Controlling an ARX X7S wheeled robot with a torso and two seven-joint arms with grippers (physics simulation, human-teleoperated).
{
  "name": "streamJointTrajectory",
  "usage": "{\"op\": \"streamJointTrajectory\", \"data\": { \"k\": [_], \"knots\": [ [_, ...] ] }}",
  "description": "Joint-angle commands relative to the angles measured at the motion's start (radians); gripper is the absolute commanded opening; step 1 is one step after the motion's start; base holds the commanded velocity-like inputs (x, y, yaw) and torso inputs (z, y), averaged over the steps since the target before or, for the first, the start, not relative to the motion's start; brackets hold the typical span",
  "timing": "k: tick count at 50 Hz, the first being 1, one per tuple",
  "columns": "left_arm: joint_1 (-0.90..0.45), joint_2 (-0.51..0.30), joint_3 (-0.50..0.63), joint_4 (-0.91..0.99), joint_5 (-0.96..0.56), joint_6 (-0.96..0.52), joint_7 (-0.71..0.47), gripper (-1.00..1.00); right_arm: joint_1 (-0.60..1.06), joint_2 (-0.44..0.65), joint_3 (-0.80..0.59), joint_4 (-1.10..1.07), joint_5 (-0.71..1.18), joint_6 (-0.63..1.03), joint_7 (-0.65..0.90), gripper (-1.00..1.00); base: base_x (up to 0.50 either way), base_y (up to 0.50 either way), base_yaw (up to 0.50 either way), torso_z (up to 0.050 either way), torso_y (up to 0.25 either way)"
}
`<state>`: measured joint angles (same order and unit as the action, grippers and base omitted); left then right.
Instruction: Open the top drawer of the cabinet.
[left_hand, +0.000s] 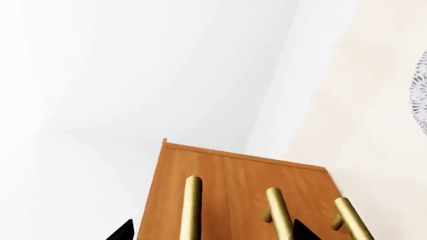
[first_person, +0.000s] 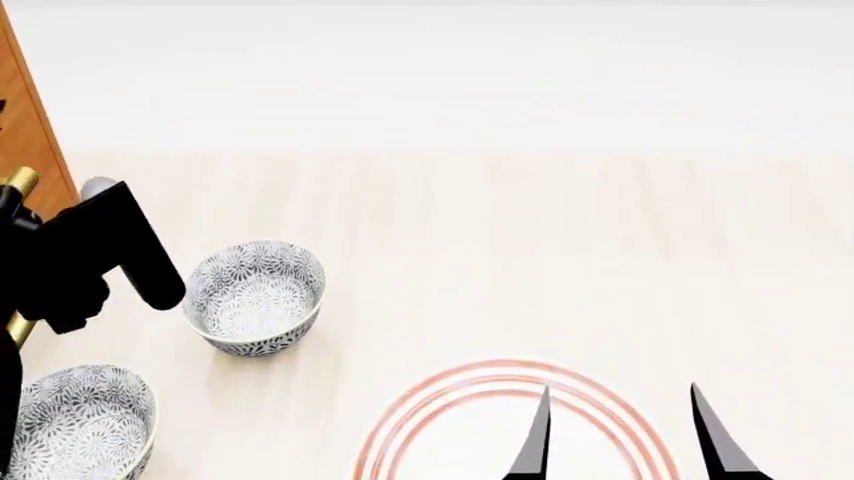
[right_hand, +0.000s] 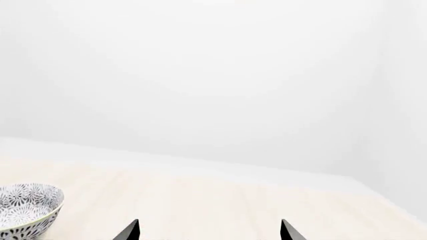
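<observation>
Seemingly, left gripper (left_hand: 212, 231) astride handle (left_hand: 191, 207).

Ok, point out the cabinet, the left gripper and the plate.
cabinet (left_hand: 233, 175): left wrist view, wooden front.
left gripper (left_hand: 212, 231): left wrist view, midway between its fingertips.
plate (first_person: 441, 400): head view, red-ringed rim.
</observation>
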<state>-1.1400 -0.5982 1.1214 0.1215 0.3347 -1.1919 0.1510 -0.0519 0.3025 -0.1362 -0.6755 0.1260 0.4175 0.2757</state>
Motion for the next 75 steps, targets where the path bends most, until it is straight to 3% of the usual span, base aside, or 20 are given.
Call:
{"op": "streamJointTrajectory", "data": {
  "k": [1, 34, 75],
  "knots": [
    [-0.040, 0.027, 0.064, -0.142, 0.034, 0.036, -0.014, 1.00, 0.000, 0.004, -0.003, 0.011, 0.004, -0.008, 0.001, 1.00, 0.00, 0.00, 0.00, 0.000, 0.000],
    [-0.120, 0.086, 0.141, -0.408, 0.044, 0.030, 0.038, 1.00, 0.000, 0.014, -0.015, 0.030, 0.013, -0.020, 0.008, 1.00, 0.00, 0.00, 0.00, 0.000, 0.000],
    [-0.177, 0.168, 0.124, -0.741, 0.012, 0.142, 0.007, 1.00, -0.003, 0.027, -0.029, 0.051, 0.015, -0.038, 0.019, 1.00, 0.00, 0.00, 0.00, 0.000, 0.000]
  ]
}}
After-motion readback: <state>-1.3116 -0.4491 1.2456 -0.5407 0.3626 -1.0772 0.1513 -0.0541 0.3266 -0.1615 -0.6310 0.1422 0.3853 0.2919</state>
